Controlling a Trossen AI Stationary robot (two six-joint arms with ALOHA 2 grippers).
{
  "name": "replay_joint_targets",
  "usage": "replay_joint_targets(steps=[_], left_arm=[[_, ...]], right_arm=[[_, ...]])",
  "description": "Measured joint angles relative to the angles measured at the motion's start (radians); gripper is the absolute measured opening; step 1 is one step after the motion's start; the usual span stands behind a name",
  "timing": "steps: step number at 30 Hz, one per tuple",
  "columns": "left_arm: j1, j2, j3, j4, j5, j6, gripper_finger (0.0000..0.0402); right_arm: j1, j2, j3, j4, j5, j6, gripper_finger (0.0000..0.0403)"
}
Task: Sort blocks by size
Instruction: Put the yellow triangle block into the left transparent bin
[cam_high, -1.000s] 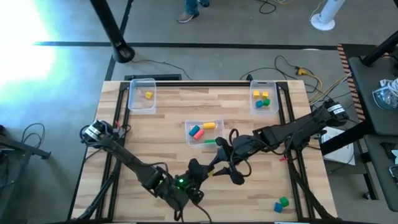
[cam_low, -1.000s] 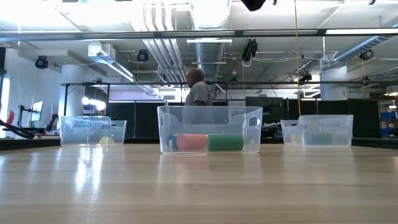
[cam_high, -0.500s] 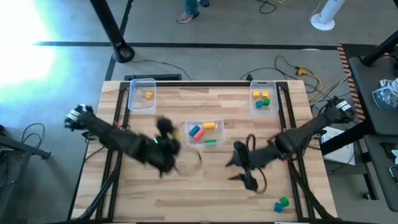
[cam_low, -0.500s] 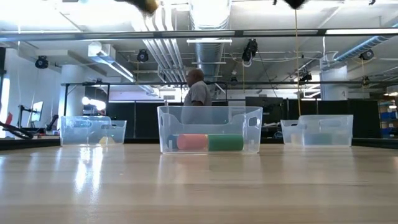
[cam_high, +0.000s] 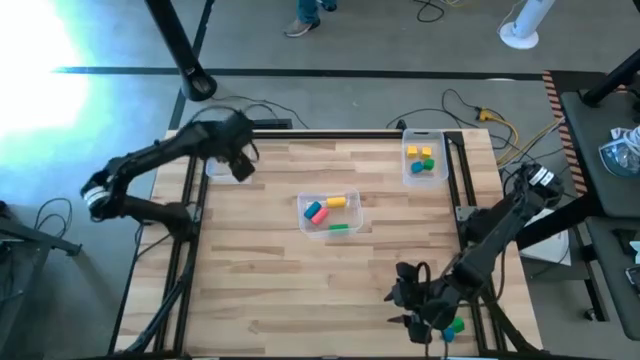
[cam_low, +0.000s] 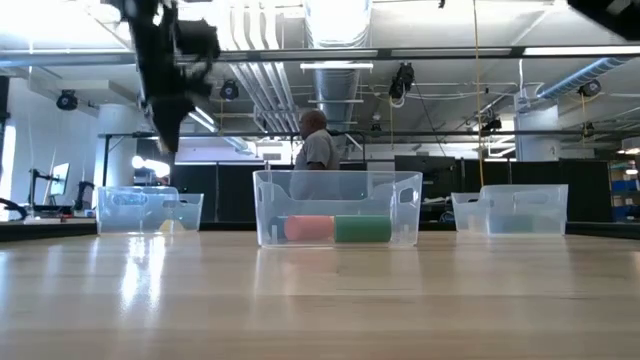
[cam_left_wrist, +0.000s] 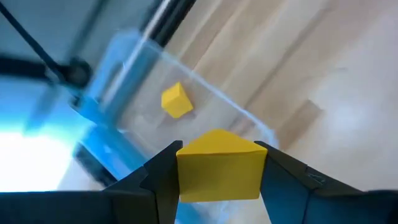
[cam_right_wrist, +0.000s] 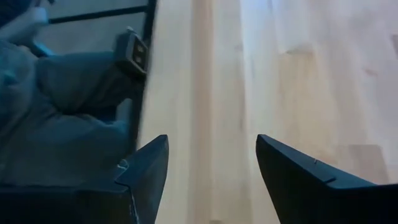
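wooden table (cam_high: 260, 290) is carrying three clear bins. left gripper (cam_left_wrist: 217, 186) is clenching a yellow block (cam_left_wrist: 219, 163) above the far-left bin (cam_left_wrist: 124, 93), where a small yellow cube (cam_left_wrist: 176, 101) is lying. right gripper (cam_high: 420, 315) is hanging spread apart near the front edge, beside a green block (cam_high: 456, 324).

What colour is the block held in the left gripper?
Yellow. The block sits clamped in the left gripper above the clear bin, clearest in the left wrist view.
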Motion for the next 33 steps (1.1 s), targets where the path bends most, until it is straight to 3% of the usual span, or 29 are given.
replay_joint_targets(steps=[3,7,13,17,24,33], left_arm=[[0.188,0.041,-0.045,0.067,0.12,0.029,0.0165],[0.297,0.095,-0.061,0.104,0.168,0.01,0.0165],[0.302,0.188,-0.046,0.103,0.167,-0.028,0.0165],[0.335,0.27,-0.02,0.118,0.157,-0.045,0.0165],[0.389,0.435,0.008,0.11,0.166,-0.027,0.0165],[0.394,0.524,0.12,0.081,0.194,-0.05,0.0165]], right_arm=[[0.002,-0.026,0.025,-0.014,-0.001,-0.029,0.0246],[-0.025,-0.075,0.061,-0.033,0.039,-0.171,0.0261],[-0.099,-0.142,0.083,-0.032,0.161,-0.342,0.0281],[-0.148,-0.155,0.082,-0.033,0.165,-0.393,0.0291],[-0.187,-0.116,0.072,-0.033,0.162,-0.381,0.03],[-0.187,-0.049,0.071,-0.024,0.157,-0.34,0.0287]])
